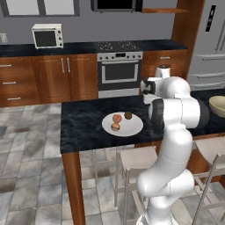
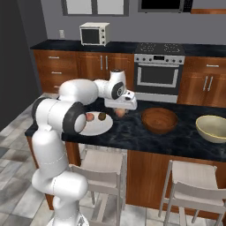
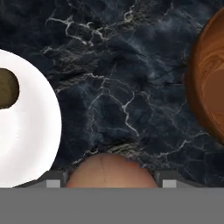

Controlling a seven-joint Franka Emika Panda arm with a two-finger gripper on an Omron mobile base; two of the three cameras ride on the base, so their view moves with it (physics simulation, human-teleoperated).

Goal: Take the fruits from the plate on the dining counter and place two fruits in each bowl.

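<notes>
So, quick status: the gripper point(image 2: 120, 111) is pinching one of the reddish-pink fruits, which I'll call the carried fruit point(image 3: 109, 170). It sits snug between the two fingertips at 6 o'clock in the hand view, and in the right base view it peeks out under the hand, held above the dining counter point(image 2: 176, 139).

Where it hangs is the stretch of bare stone between the plate point(image 3: 35, 140) and the wooden bowl point(image 3: 210, 78). From the hand camera the plate is off at 9 o'clock and the wooden bowl at 3 o'clock, so I'd say it's roughly mid-trip.

What's left on the plate, going by the left base view: the other reddish-pink fruit point(image 1: 117, 118), the dark brown fruit point(image 1: 128, 115) at about 2 o'clock from it, and the orange-tan fruit point(image 1: 115, 127) at 6 o'clock from it. Three still waiting.

Bowls: the wooden bowl looks empty inside in the right base view, and the cream bowl point(image 2: 213, 128), farther out at 3 o'clock from the wooden bowl, shows nothing in it either, though I can't see all the way to its bottom.

My read: nothing delivered yet, first fruit in transit, three pickups plus four drops to go. Early days.
</notes>
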